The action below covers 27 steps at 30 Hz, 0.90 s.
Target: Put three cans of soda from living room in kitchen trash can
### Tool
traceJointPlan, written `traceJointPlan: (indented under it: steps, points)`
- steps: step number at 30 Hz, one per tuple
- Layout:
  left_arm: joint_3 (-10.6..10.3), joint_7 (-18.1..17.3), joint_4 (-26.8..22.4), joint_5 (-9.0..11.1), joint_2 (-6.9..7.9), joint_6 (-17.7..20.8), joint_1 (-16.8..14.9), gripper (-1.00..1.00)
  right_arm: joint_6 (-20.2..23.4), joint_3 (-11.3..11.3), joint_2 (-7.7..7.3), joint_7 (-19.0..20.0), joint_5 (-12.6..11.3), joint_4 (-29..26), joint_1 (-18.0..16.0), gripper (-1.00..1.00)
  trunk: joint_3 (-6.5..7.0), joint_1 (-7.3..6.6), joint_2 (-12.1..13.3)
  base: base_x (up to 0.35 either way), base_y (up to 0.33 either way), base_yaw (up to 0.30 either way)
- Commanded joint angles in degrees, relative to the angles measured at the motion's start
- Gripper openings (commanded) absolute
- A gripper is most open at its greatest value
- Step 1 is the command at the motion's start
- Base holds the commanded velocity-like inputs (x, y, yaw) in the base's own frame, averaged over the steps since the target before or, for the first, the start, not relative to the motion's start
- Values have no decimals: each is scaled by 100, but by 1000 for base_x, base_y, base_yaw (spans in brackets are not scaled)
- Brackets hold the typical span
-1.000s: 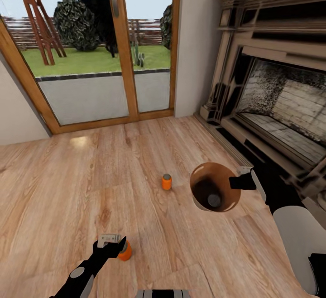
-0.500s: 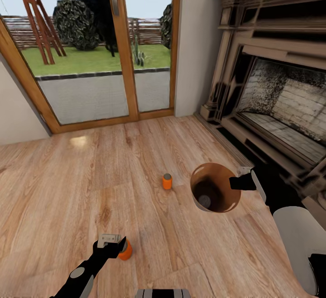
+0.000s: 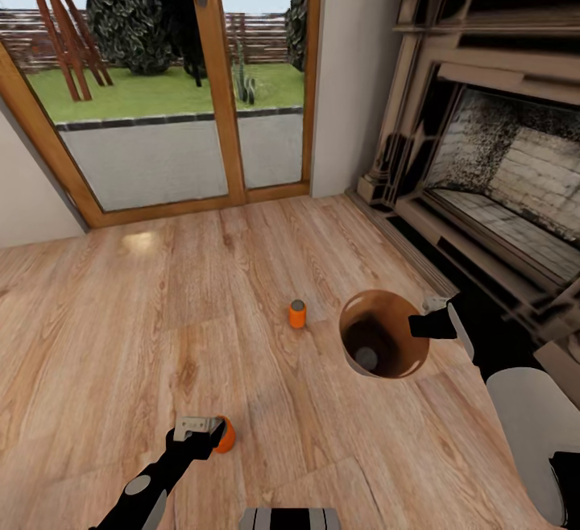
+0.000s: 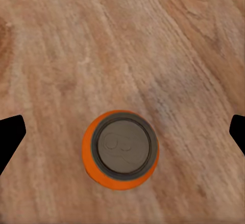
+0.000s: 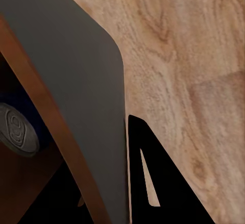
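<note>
Soda can under left gripper: an orange can with a grey metal top (image 4: 120,149) stands upright on the plank floor (image 3: 242,288), near the lower left of the head view (image 3: 225,435). In the left wrist view it is seen from straight above, between the two dark fingertips.
Left gripper: the left gripper (image 4: 122,132) hangs over this can with its fingers wide apart; the black tips (image 4: 10,134) sit at both edges of the wrist picture and do not touch the can.
Second soda can: another orange can (image 3: 297,313) stands upright on the floor, well apart from the first one, and just to the left of the trash can in the head view.
Third soda can: a grey can top (image 3: 366,358) shows deep inside the trash can; the right wrist view also shows it (image 5: 15,129) at the bottom of the pail.
Trash can: the glossy copper-brown pail (image 3: 407,333) is held up above the floor, with its mouth tilted toward the camera.
Right gripper: the right gripper (image 3: 429,325) is clamped on the rim of the trash can at its right side; in the right wrist view one black finger (image 5: 153,183) lies on the outside of the brown wall (image 5: 48,117).
Room: the wood-framed glass doors (image 3: 217,71) stand behind the cans and the dark ornate fireplace (image 3: 491,135) is at the right.
</note>
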Motion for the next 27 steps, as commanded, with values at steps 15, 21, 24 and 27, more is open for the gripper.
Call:
traceJointPlan:
  steps: [15,21,24,27]
  points:
    - [-172,-1,-19,0,-1,0,1,100,14,10,-4,15,-121,-1,-2,-100,-6,-1,0,82,-45,0]
    - [-184,-2,-18,3,0,0,0,100,14,21,7,-23,-121,-1,5,-100,-28,2,-2,8,-5,0]
    - [-184,-3,-16,3,0,-2,0,100,14,10,9,-30,-121,-1,6,-100,-94,10,-6,1,0,0]
    - [-191,-6,-6,1,5,-7,0,100,14,-3,1,-33,-117,-1,6,-100,-165,17,-10,0,0,0]
